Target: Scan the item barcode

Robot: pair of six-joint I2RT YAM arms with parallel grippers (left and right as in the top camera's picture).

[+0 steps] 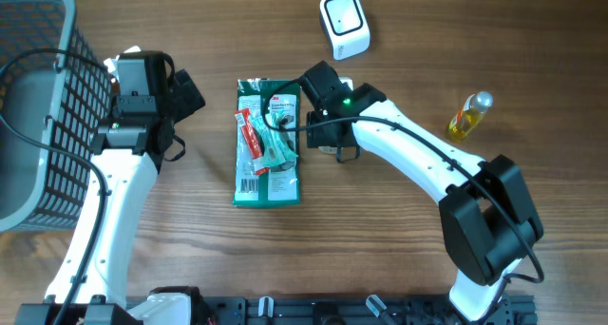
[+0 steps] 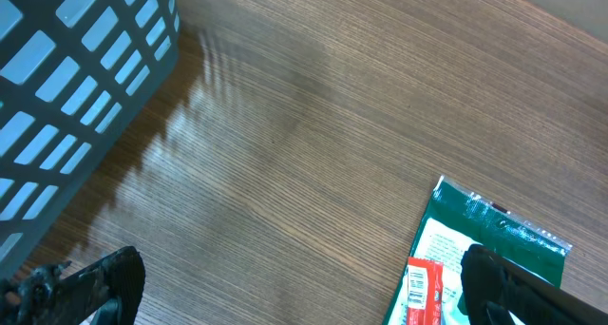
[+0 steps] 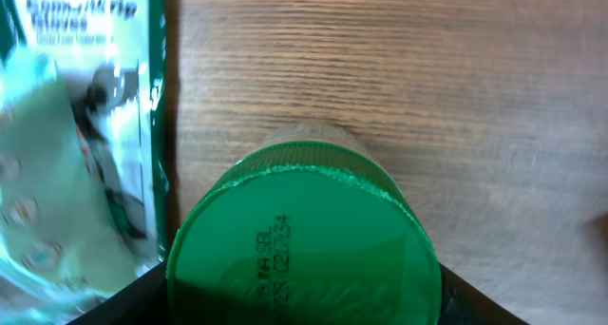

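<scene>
A round container with a green lid (image 3: 302,239) stands on the wooden table just right of a green packet (image 3: 85,135). The lid has a printed date code on top. My right gripper (image 3: 304,301) is over it, a dark finger pressed against each side of the lid. From overhead the right gripper (image 1: 328,135) hides the container. The white barcode scanner (image 1: 344,23) sits at the back of the table. My left gripper (image 2: 304,296) hangs open over bare wood.
A red sachet (image 1: 250,135) and other small packs lie on the green packet (image 1: 268,187). A grey plastic basket (image 1: 38,106) stands at the far left. A yellow bottle (image 1: 470,116) stands at the right.
</scene>
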